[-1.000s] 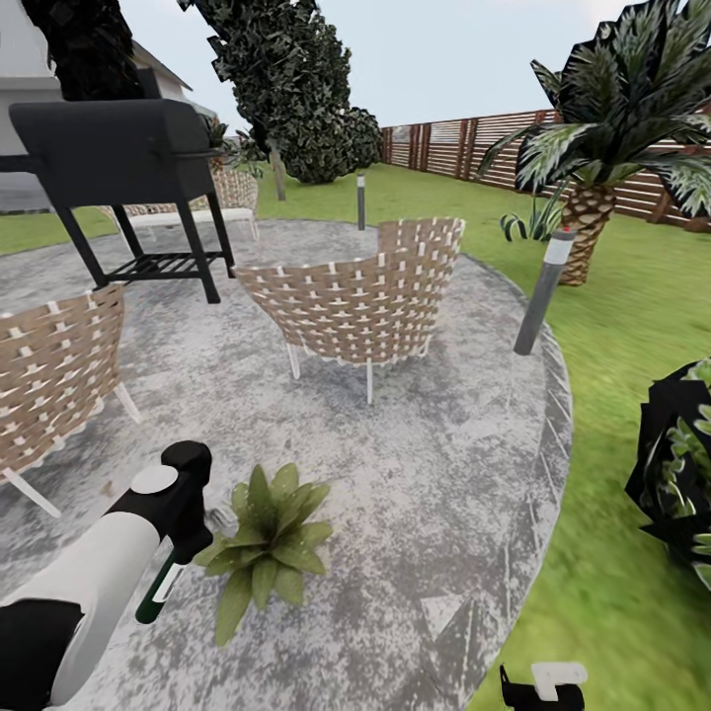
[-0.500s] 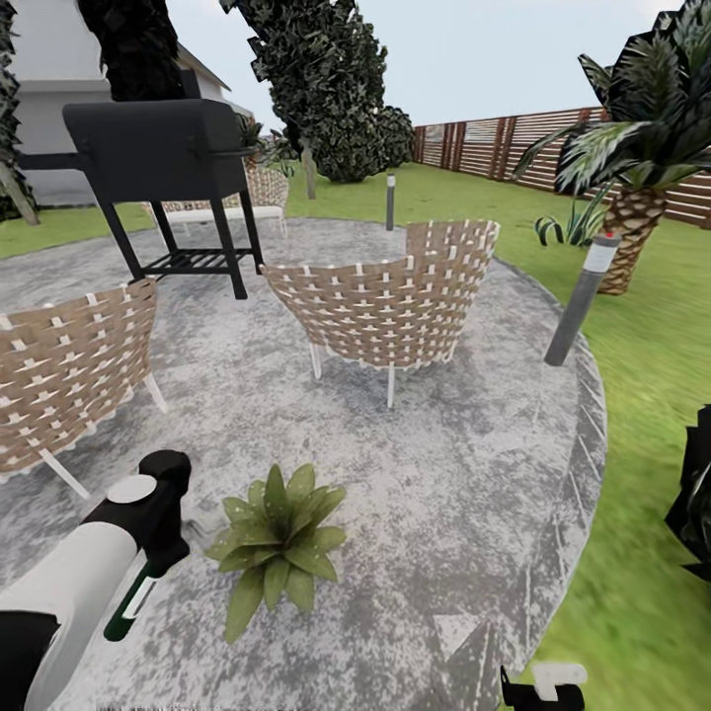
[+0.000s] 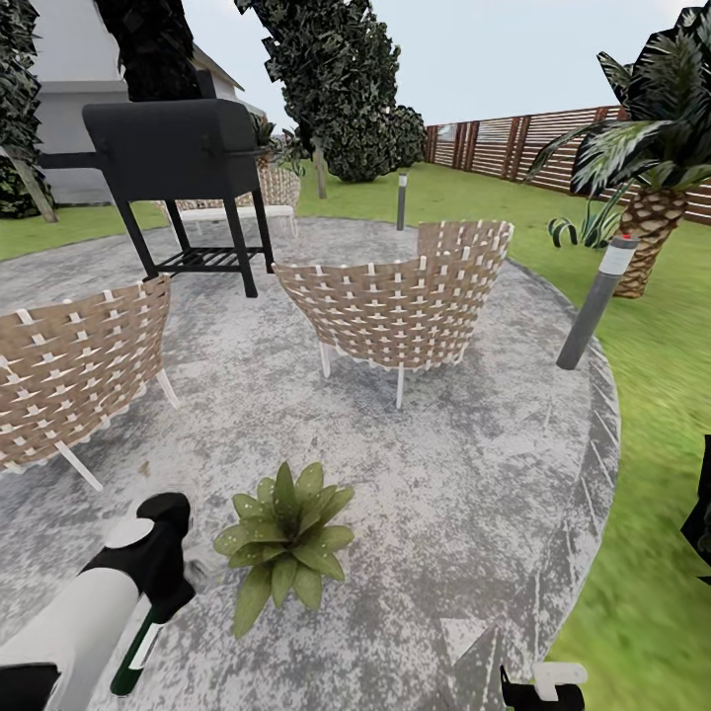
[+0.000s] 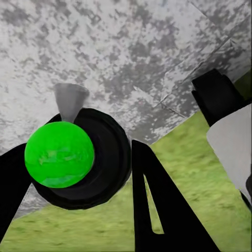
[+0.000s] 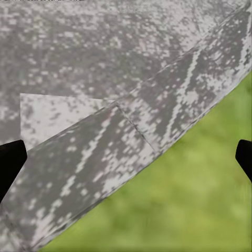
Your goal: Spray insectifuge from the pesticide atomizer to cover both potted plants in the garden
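Left hand (image 4: 73, 173) has its fingers clamped round the atomizer (image 4: 59, 154), nozzle aimed near the plant (image 3: 284, 538) on the patio (image 3: 474, 474). Right hand (image 5: 126, 157) is spread wide with nothing in it, over the patio edge and lawn (image 5: 199, 210).

Wicker chair on the patio (image 3: 464, 494) at my 12 to 1 o'clock: no open passage. Potted plant (image 3: 284, 538) at 11; wicker chairs (image 3: 400, 301) beyond it.

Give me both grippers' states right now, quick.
Left gripper: shut on the pesticide atomizer.
Right gripper: open, holding nothing, over the patio edge.
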{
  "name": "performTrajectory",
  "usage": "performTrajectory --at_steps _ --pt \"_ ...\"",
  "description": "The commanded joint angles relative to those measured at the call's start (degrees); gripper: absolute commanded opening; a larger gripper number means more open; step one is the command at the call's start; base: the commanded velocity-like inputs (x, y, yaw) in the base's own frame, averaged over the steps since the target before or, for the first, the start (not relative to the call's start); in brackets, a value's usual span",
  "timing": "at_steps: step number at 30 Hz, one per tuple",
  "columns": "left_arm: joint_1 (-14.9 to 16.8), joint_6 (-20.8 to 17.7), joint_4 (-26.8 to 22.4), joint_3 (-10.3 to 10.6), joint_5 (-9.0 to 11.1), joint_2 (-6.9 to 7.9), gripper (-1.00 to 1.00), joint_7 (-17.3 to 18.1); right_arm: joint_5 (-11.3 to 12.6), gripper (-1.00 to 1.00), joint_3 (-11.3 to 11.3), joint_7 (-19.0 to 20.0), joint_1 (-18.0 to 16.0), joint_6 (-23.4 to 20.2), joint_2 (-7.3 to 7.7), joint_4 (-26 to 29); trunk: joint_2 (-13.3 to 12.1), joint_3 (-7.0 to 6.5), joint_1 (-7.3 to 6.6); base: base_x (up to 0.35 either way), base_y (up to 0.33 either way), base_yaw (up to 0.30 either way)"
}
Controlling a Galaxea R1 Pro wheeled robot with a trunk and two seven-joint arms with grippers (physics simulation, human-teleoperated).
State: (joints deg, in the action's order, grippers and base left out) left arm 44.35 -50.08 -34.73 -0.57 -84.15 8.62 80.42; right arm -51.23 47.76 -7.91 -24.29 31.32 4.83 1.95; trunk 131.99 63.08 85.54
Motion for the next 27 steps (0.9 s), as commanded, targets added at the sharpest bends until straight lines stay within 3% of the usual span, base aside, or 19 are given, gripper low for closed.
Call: performTrajectory --at_steps 1,3,4,7,9,12,15,16,19,21,23,27 --pt "-0.23 -0.55 0.17 -2.21 0.67 -0.19 -1.0 -2.97 -0.62 1.0 0.23 -0.44 -0.03 0.16 0.06 -0.11 0.02 0.05 -0.01 0.0 0.0 0.0" --pt "-0.5 -0.32 0.73 -4.84 4.86 -0.25 -1.0 -6.63 -0.62 1.0 0.23 -0.44 -0.03 0.17 0.07 -0.11 0.02 0.05 -0.01 0.0 0.0 0.0" --pt "-0.58 -0.22 0.82 -5.2 6.25 -0.22 -1.0 -7.41 -0.62 1.0 0.23 -0.44 -0.04 0.18 0.07 -0.11 0.02 0.05 -0.01 0.0 0.0 0.0" --pt "-1.0 -0.12 0.87 -5.56 7.67 -0.52 -1.0 -9.1 -0.62 1.0 0.23 -0.42 -0.03 0.15 0.09 -0.11 0.02 0.05 -0.01 0.0 0.0 0.0" --pt "-1.36 -0.11 0.89 -5.65 7.85 -1.47 -1.0 -9.52 -0.62 1.0 0.23 -0.43 -0.03 0.14 0.09 -0.11 0.02 0.05 -0.01 0.0 0.0 0.0" --pt "-1.7 0.02 0.95 -5.79 7.88 -1.07 -1.0 -9.86 -0.61 1.0 0.23 -0.44 -0.03 0.14 0.08 -0.11 0.02 0.05 -0.01 0.0 0.0 0.0" --pt "-7.52 0.14 0.54 -5.87 8.49 -1.58 -1.0 -14.58 -0.55 1.0 0.23 -0.44 -0.03 0.14 0.01 -0.11 0.02 0.05 -0.01 0.0 0.0 0.025" --pt "-7.92 0.15 0.67 -5.89 9.27 -1.6 -1.0 -15.12 -0.54 1.0 0.23 -0.44 -0.02 0.14 0.01 -0.14 0.02 0.05 -0.01 0.0 0.0 0.138" --pt "-9.62 1.1 0.29 -5.83 16.55 -1.01 -1.0 -16.2 -0.51 1.0 0.23 -0.44 -0.04 0.14 -0.24 -0.19 0.02 0.05 -0.01 0.0 0.0 0.235" --pt "-10.04 3.63 0.16 -5.83 19.35 -0.92 -1.0 -18.1 -0.47 1.0 0.23 -0.44 0.0 0.14 -0.22 -0.19 0.02 0.05 -0.01 0.0 0.0 0.268" --pt "-10.19 5.33 0.12 -5.84 20.47 -1.3 -1.0 -21.96 -0.5 1.0 0.23 -0.44 -0.04 0.14 -0.25 -0.2 0.02 0.05 -0.01 0.0 0.0 0.235" --pt "-10.15 6.03 0.04 -5.86 20.9 -1.62 -1.0 -24.09 -0.53 1.0 0.23 -0.44 -0.04 0.16 -0.18 -0.19 0.02 0.05 -0.01 0.0 0.0 0.063"
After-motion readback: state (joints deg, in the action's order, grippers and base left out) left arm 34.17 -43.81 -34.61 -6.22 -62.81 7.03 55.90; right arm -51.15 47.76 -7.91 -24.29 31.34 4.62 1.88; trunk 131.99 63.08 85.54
